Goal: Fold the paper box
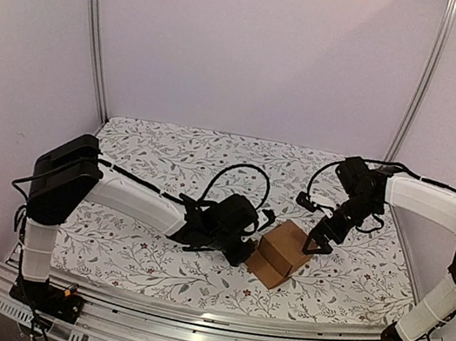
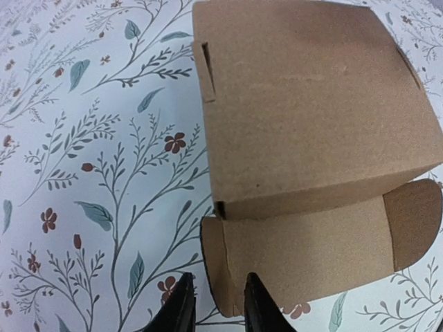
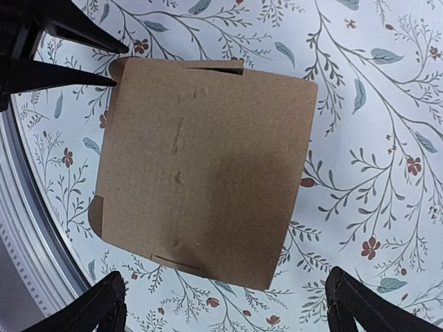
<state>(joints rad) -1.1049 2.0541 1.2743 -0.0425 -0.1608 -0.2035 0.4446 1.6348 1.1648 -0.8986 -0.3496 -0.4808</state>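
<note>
The paper box (image 1: 290, 242) is folded up into a brown cube on the flowered cloth. One flap (image 1: 265, 268) still lies flat on its near side. In the left wrist view the box (image 2: 304, 104) fills the top and the flap (image 2: 311, 249) reaches toward me. My left gripper (image 2: 218, 304) is narrowly open, its fingers astride the flap's left side tab. It sits at the box's left in the top view (image 1: 252, 244). My right gripper (image 1: 319, 242) is wide open over the box's right side, above the box top (image 3: 208, 166), with fingers (image 3: 104, 304) far apart.
The flowered cloth (image 1: 134, 251) covers the table. A metal rail (image 1: 184, 322) runs along the near edge and also shows in the right wrist view (image 3: 28, 228). The left gripper's black fingertips (image 3: 104, 79) show at the upper left of the right wrist view.
</note>
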